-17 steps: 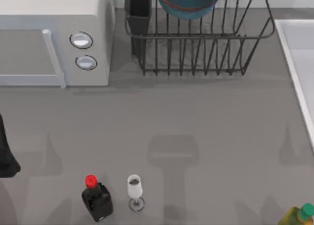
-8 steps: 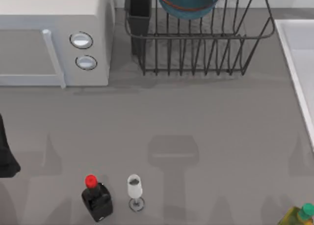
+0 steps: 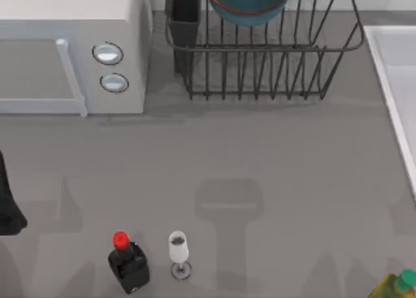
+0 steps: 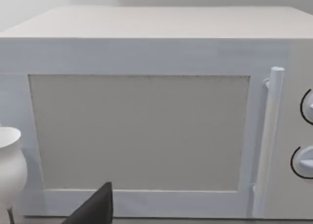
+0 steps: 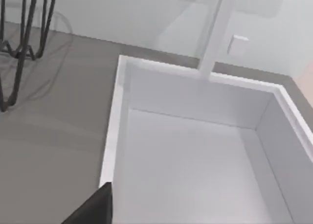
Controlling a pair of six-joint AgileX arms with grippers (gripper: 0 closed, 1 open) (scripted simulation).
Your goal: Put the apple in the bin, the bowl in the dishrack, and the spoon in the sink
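The bowl sits in the dishrack, at the table's far edge, tipped among the upright bars just beside the dark utensil cup at the rack's left corner. The sink runs along the table's right edge; in the right wrist view its basin looks bare and pale, with a faucet stem rising at its far rim.

The microwave stands in the far left corner, its two knobs on the front at the end near the rack. In the left wrist view its door and handle are close ahead, with a white rounded vessel beside it, perhaps a glass.

Near the front edge, left of centre, a black bottle with a red cap stands just beside a wine glass. A yellow-green bottle sits at the front right corner.

A dark finger tip pokes into each wrist view, but how far either gripper is spread, I cannot tell.
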